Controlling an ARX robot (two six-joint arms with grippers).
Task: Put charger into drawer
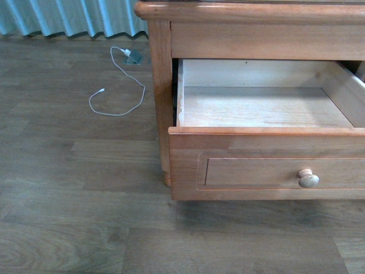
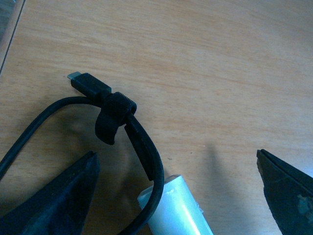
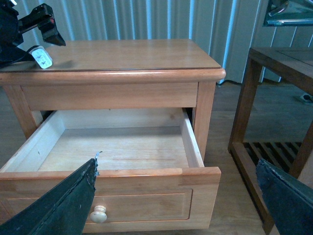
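1. Front view: the drawer (image 1: pixel 268 131) stands open at 3 o'clock. Its pale inside is bare and its front rim is level. The knob (image 1: pixel 308 178) sits at 4 o'clock on the front panel.
2. The cabinet (image 1: pixel 160 85) post runs down the drawer's left side at 12 o'clock, and the cabinet's top rail overhangs the drawer's back part.
3. A white cable (image 1: pixel 122 85) loops on the floor (image 1: pixel 74 217) at 10 o'clock, with one end near the post. The floor lies open from 7 to 9 o'clock.
4. Left wrist view: the charger (image 2: pixel 178 208) lies on the cabinet top (image 2: pixel 220 73), between the fingers of the left gripper (image 2: pixel 175 155).
5. Those fingers are spread wide and hold nothing; bare wood shows between the white block and one finger.
6. The black cord (image 2: pixel 144 147) curves off the block and passes close to the other finger; I cannot tell whether they touch. A strap (image 2: pixel 113 115) binds the cord beside its plug (image 2: pixel 88 84).
7. Right wrist view: the charger sits near a front corner of the cabinet top, close to the edge and above one side wall of the drawer.
8. The right gripper (image 3: pixel 176 164) faces the open drawer with its fingers spread wide, holding nothing.
9. A side table (image 3: pixel 254 98) stands beside the cabinet, with a strip of floor between them.
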